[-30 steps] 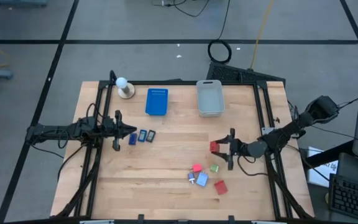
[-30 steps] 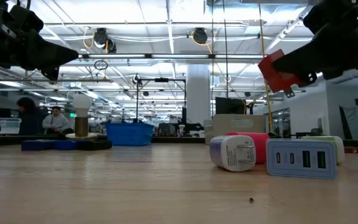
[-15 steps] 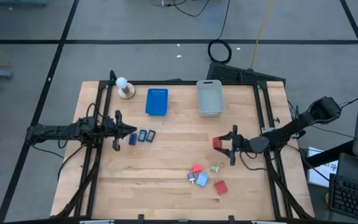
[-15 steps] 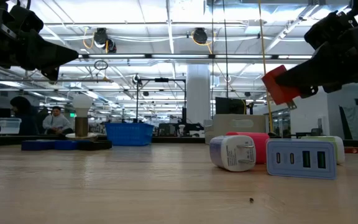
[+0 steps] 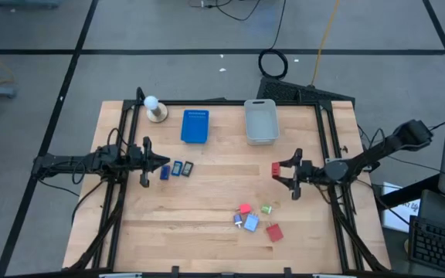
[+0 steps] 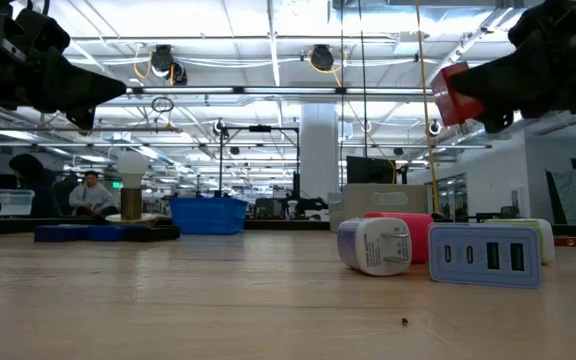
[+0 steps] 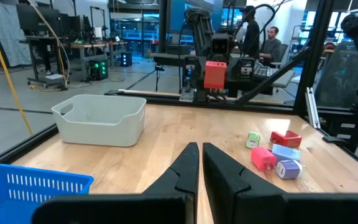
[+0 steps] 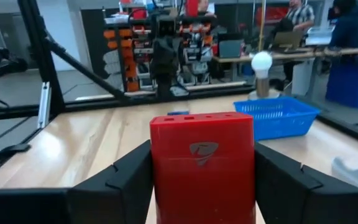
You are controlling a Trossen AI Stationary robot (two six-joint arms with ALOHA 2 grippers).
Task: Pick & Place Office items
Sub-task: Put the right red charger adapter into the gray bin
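Here right tool grips red block, underside hidden.

The wooden table stands on a grey floor crossed by dark lines, with a coiled black cable lying just beyond its far edge. Behind it the room opens into a big workshop hall with long ceiling lights, a white pillar, and benches crowded with monitors and gear. A couple of people sit at desks far back.
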